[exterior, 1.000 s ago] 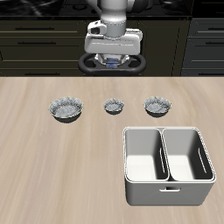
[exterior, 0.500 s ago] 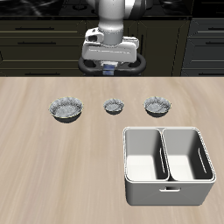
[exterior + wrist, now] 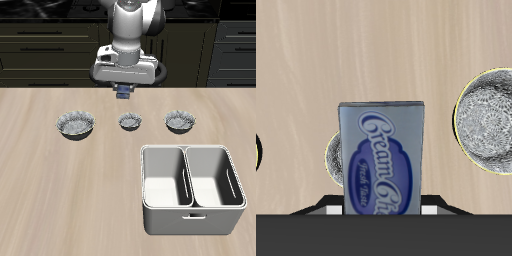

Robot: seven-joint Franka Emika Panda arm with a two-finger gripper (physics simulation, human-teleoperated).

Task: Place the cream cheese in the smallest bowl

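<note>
The cream cheese (image 3: pixel 124 95) is a small blue box held in my shut gripper (image 3: pixel 124 91), above the table and a little behind the smallest bowl (image 3: pixel 130 121). That bowl is the middle one of a row of three speckled bowls. In the wrist view the cream cheese (image 3: pixel 381 160) fills the centre with its label facing the camera. It hides most of the smallest bowl (image 3: pixel 332 158), which peeks out beside it.
A wider bowl (image 3: pixel 75 123) and a mid-sized bowl (image 3: pixel 180 120) flank the small one. The wider bowl (image 3: pixel 491 120) also shows in the wrist view. A white two-compartment caddy (image 3: pixel 192 150) stands nearer the front edge. Dark cabinets rise behind the table.
The gripper has come down and forward with the cream cheese, from back over the table's rear edge to just behind the smallest bowl.
</note>
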